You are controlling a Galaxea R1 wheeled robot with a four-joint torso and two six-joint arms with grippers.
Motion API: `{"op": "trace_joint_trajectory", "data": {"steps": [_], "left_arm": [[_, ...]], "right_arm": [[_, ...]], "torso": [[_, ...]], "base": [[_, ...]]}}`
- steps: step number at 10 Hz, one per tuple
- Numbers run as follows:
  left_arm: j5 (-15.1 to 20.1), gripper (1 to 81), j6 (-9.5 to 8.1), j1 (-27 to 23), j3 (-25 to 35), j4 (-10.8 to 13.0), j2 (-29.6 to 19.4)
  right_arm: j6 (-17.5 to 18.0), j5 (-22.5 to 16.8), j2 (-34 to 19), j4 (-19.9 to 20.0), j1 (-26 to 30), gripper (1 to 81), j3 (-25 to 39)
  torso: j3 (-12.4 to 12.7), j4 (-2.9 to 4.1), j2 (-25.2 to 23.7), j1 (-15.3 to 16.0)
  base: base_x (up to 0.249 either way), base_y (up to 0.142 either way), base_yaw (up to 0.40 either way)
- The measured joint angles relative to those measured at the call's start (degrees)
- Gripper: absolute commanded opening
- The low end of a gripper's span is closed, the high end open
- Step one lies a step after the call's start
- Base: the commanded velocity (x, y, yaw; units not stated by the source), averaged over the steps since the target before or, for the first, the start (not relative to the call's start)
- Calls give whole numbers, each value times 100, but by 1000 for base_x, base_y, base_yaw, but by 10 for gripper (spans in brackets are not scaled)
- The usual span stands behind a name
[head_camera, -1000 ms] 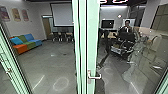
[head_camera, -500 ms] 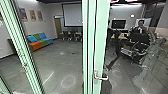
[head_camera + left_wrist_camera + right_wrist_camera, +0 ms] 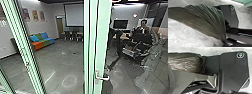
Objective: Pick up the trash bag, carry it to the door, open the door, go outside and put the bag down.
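The dark trash bag (image 3: 205, 20) is large in the left wrist view, its plastic drawn into tight folds that meet at my left gripper (image 3: 225, 42), which is shut on it. Part of the same dark bag (image 3: 186, 63) appears in the right wrist view beside the robot's dark plate. I cannot tell how my right gripper stands. In the head view the glass door's pale green frame (image 3: 102, 42) rises upright ahead, with a metal lever handle (image 3: 103, 77) low on it.
Another green frame post (image 3: 22, 50) slants down at the left. Through the glass are a colourful sofa (image 3: 41, 43), a projection screen (image 3: 74, 15), chairs and desks. A person (image 3: 143, 28) is behind a dark control rig (image 3: 140, 41) at the right.
The head camera has turned left, so the whole view has shifted to the right, mostly in the first half second. The door handle keeps its position on the frame.
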Motion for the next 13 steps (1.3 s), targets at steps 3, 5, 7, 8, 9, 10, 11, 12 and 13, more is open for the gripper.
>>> {"op": "trace_joint_trajectory", "data": {"steps": [3, 5, 7, 8, 9, 10, 11, 12, 13], "left_arm": [[7, 10, -2, 4, -7, -22, -2], [5, 10, -2, 0, -7, -29, -2], [5, 10, -2, 2, -7, -27, -2], [5, 10, -2, 2, -7, -29, 0], [7, 10, -2, 2, -7, -27, 0], [7, 10, -2, 4, -7, -29, 0], [24, 10, -2, 69, -7, -33, 0], [27, 10, -2, 59, -7, -33, -2], [13, 10, -4, -13, -7, -35, -2]], "right_arm": [[0, 0, 12, 0, 0, 811, -2], [0, 0, 56, 0, 0, 811, -44], [0, 0, 78, 0, -2, 811, -77], [0, 0, 80, 0, -16, 811, -80], [0, 0, 80, 0, -16, 811, -80], [0, 0, 80, 0, -16, 811, -83], [0, -9, 78, -2, -85, 811, -88], [0, -39, 80, -2, -107, 811, -89], [0, -23, 80, -2, -66, 811, -89]], "torso": [[2, 0, 0, 0], [2, 0, 0, 0], [2, 0, 0, 0], [0, 0, 0, 0], [0, 0, 0, 0], [0, 0, 0, 0], [5, 0, -9, -13], [5, 0, -6, -11], [2, 0, -4, -9]], "base": [[0, 0, 0], [0, 0, 0], [0, 0, 0], [0, 0, 0], [66, 0, 0], [84, 0, 0], [88, 0, 0], [99, 0, 0], [109, 0, 0]]}}
